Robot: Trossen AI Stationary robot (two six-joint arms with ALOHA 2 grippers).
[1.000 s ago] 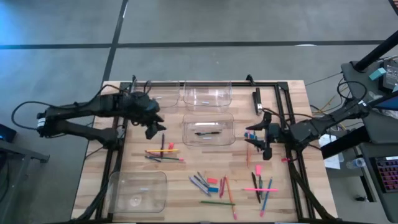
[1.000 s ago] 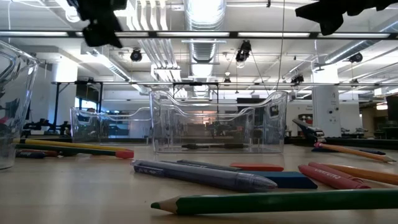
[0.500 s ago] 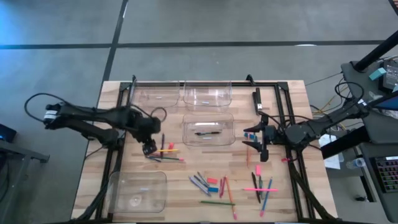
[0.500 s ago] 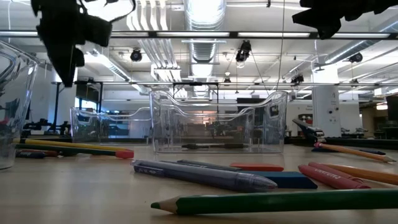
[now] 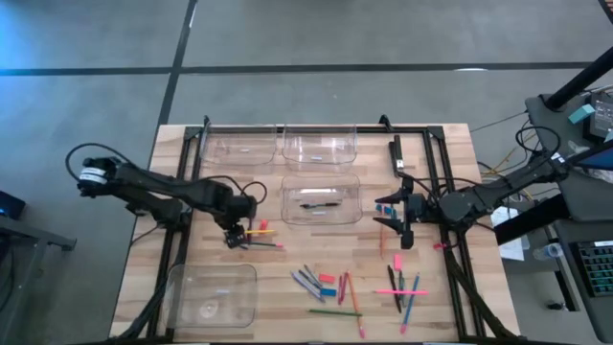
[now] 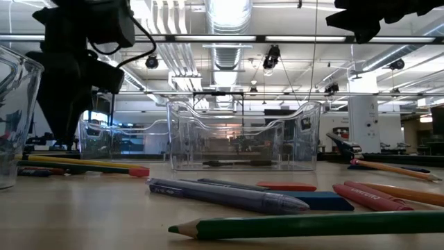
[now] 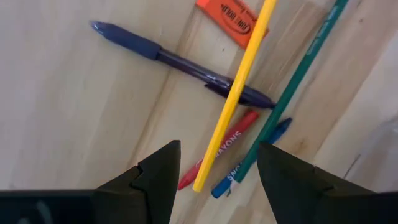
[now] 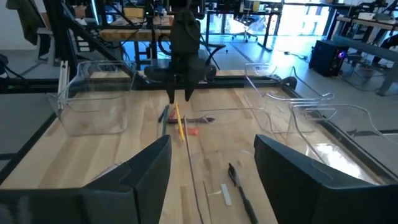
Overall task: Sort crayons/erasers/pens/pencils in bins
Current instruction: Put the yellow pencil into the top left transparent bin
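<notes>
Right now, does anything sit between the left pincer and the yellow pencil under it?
Nothing visible does. The open left pincer hangs directly over the yellow pencil, which lies on top, crossing the purple pen. A red crayon and green pencil lie close alongside.

A green pencil (image 6: pixel 305 223) lies closest, across the wooden table (image 6: pixel 83 208). Behind it is a grey pen (image 6: pixel 229 195), then a red crayon (image 6: pixel 286 186) and a blue eraser (image 6: pixel 326 201). Orange pencils (image 6: pixel 371 196) lie on the right.

In the middle stands a clear bin (image 6: pixel 243 135) with a dark pen (image 6: pixel 236 163) inside. Another clear bin (image 6: pixel 114 139) is farther back on the left, and a third bin (image 6: pixel 15 111) is at the left edge.

A yellow pencil (image 6: pixel 76 162) lies on the left. The left gripper (image 6: pixel 66 83) hangs just above it. The right gripper (image 6: pixel 364 19) is high up on the right.
</notes>
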